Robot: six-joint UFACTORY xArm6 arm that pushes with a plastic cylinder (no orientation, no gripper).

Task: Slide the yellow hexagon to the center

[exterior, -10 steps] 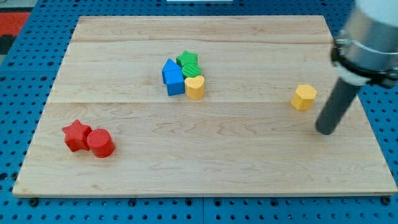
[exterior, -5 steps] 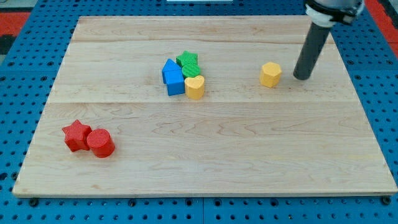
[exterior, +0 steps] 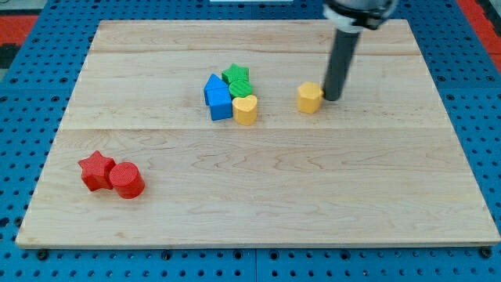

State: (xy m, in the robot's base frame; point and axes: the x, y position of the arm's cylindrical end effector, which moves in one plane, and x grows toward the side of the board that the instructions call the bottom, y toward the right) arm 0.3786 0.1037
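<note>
The arm carries no claw, only a dark rod, so there is no opening to report. My tip [exterior: 332, 99] is resting on the wooden board [exterior: 258, 196], pressing against or just beside the yellow hexagon [exterior: 310, 98] at the hexagon's 3 o'clock. The hexagon is sitting right of the board's middle, toward the view's top, near the cluster at its 9 o'clock: yellow heart [exterior: 245, 110], blue triangle, blue cube, green star [exterior: 236, 76] and a second green block [exterior: 242, 88] of unclear shape, all touching. At the cluster's 8 o'clock, well apart, the red star [exterior: 96, 170] is touching the red cylinder [exterior: 126, 179].
</note>
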